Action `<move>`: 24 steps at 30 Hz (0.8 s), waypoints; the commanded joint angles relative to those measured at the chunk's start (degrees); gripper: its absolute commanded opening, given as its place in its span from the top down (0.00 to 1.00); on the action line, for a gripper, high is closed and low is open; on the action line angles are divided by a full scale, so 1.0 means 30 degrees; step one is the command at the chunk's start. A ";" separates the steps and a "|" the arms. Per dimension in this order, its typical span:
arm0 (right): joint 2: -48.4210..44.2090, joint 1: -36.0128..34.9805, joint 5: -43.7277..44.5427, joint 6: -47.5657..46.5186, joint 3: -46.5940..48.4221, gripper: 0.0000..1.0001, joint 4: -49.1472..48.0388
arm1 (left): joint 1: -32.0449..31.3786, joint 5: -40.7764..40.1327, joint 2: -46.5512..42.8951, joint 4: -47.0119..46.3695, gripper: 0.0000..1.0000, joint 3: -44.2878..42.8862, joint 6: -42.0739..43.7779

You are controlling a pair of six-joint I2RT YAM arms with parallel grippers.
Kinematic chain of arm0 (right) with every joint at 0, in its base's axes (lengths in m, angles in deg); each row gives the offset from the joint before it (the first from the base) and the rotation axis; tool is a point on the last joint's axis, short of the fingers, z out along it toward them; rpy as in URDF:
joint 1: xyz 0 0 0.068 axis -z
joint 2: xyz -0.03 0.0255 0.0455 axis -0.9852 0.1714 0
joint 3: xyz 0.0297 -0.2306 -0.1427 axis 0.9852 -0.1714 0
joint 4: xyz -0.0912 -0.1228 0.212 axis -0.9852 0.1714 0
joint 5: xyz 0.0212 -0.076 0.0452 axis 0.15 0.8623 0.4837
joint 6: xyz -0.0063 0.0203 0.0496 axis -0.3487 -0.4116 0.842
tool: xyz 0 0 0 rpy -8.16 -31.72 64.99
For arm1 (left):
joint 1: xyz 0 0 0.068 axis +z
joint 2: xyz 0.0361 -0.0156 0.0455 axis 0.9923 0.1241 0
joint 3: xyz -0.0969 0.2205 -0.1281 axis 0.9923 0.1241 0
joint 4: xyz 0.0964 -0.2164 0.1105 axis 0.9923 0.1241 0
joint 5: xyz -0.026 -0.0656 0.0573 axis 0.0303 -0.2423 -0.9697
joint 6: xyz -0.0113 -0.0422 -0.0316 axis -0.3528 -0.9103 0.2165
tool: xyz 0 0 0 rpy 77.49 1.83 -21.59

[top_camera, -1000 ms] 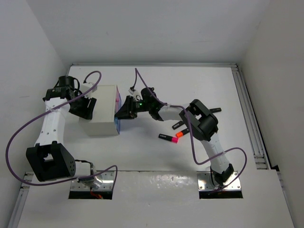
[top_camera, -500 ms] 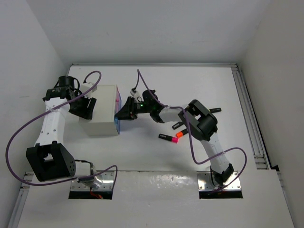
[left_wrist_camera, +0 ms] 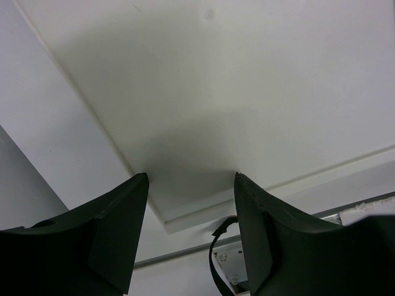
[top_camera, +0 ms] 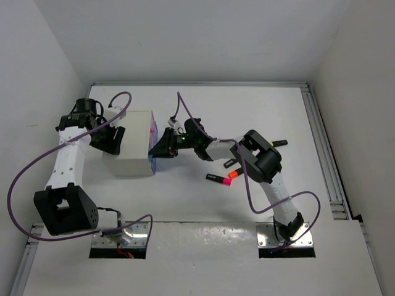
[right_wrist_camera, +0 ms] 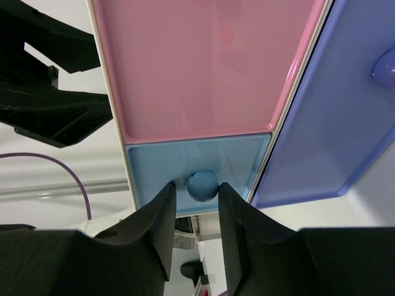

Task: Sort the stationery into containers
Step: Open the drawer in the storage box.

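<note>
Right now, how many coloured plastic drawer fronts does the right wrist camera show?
3. The pink plastic drawer front lies top centre; the light blue plastic drawer front just below it; the violet-blue plastic drawer front at right. Others may be hidden outside the frame.

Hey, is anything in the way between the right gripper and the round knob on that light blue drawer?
Nothing visible. The right gripper straddles the round knob of the light blue drawer, one finger on either side, with only open space between the fingers and the knob.
</note>
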 commanded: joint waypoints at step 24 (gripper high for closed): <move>-0.1451 0.0914 -0.1138 -0.0641 -0.2358 1.00 -0.1470 | 0.0499 -0.1237 0.1215 -0.0359 0.36 0.0640 -0.0429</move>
